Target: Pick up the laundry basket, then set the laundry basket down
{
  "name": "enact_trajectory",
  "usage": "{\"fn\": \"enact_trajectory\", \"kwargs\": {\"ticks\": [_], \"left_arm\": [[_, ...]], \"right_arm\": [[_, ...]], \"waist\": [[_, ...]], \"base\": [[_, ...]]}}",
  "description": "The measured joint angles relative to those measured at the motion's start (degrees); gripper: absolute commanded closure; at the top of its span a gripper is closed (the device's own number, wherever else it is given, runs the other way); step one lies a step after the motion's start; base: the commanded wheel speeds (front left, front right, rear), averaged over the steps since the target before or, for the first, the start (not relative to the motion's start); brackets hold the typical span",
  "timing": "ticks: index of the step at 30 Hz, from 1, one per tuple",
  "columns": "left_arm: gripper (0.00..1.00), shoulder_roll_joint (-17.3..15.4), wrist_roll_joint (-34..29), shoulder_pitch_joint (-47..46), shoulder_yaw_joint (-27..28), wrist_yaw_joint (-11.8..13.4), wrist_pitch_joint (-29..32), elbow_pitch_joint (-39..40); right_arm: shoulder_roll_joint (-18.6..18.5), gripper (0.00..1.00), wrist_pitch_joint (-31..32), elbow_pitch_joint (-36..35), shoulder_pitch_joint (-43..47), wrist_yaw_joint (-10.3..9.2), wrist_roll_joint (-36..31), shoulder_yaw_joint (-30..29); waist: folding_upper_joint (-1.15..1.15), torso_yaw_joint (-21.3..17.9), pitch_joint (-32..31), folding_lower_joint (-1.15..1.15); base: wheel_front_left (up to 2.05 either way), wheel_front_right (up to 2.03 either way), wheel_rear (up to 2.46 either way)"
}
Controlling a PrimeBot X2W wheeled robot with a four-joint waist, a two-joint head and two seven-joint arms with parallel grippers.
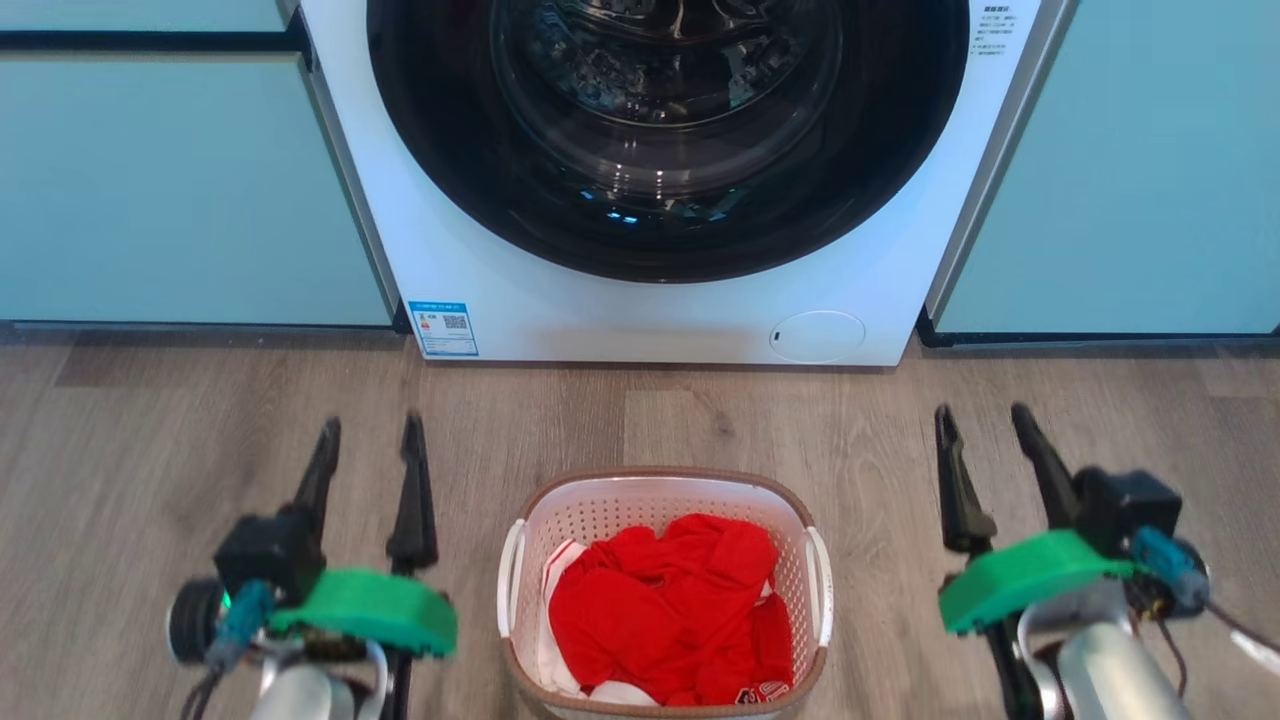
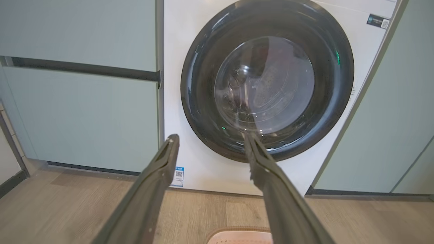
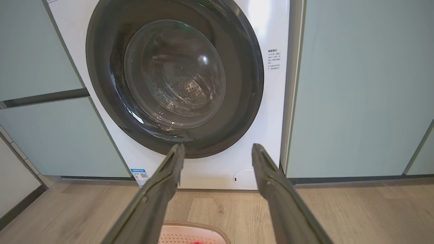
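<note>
The laundry basket (image 1: 790,520), white perforated plastic with a brown rim, stands on the wood floor at the bottom middle of the head view. Red and white clothes (image 1: 665,605) fill it. Its far rim (image 2: 239,232) peeks in at the bottom of the left wrist view, and the laundry basket (image 3: 190,234) likewise at the bottom of the right wrist view. My left gripper (image 1: 370,435) hangs open to the basket's left, apart from it. To the right of the basket my right gripper (image 1: 985,420) is open too, holding nothing.
A white front-loading washing machine (image 1: 650,310) with a dark round door (image 1: 665,130) stands straight ahead beyond the basket. Pale green cabinet fronts (image 1: 180,190) flank it on both sides. Bare wood floor (image 1: 700,420) lies between basket and machine.
</note>
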State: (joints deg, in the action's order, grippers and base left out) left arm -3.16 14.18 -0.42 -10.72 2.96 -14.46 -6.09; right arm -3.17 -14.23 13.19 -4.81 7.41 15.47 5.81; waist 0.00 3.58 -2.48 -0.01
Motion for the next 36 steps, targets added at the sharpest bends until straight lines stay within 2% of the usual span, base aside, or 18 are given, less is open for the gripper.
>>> {"fn": "enact_trajectory", "kwargs": {"ticks": [2,5,11,19,36], "left_arm": [[0.00,0.01,0.89,1.45,-0.03,-0.92,0.00,-1.96],[0.00,0.01,2.38,3.02,-0.09,-0.87,0.01,-4.09],[0.00,0.02,2.35,3.25,-0.40,-1.01,0.01,-4.01],[0.00,0.02,2.82,3.41,-0.15,-2.49,0.01,-2.05],[0.00,0.02,2.13,3.45,-0.07,-2.97,0.01,-2.07]], "right_arm": [[0.02,0.00,0.00,-0.48,1.91,0.00,0.45,0.02],[0.10,0.00,0.00,-0.51,4.22,0.00,-0.49,0.24],[0.37,0.00,0.00,-0.44,5.14,0.00,-0.87,0.54],[0.42,0.00,0.00,-1.20,5.13,0.00,-1.42,1.16],[0.48,0.00,0.00,-1.22,5.12,0.00,-1.41,1.15]], "waist": [[0.00,0.02,-0.17,0.00],[0.00,-0.08,-0.40,0.00],[0.00,-0.33,-0.43,0.00],[0.00,-0.32,-0.04,0.00],[0.00,-0.46,0.35,0.01]], "base": [[0.00,0.00,0.00],[0.00,0.00,0.00],[0.00,0.00,0.00],[0.00,0.00,0.00],[0.00,0.00,0.00]]}}
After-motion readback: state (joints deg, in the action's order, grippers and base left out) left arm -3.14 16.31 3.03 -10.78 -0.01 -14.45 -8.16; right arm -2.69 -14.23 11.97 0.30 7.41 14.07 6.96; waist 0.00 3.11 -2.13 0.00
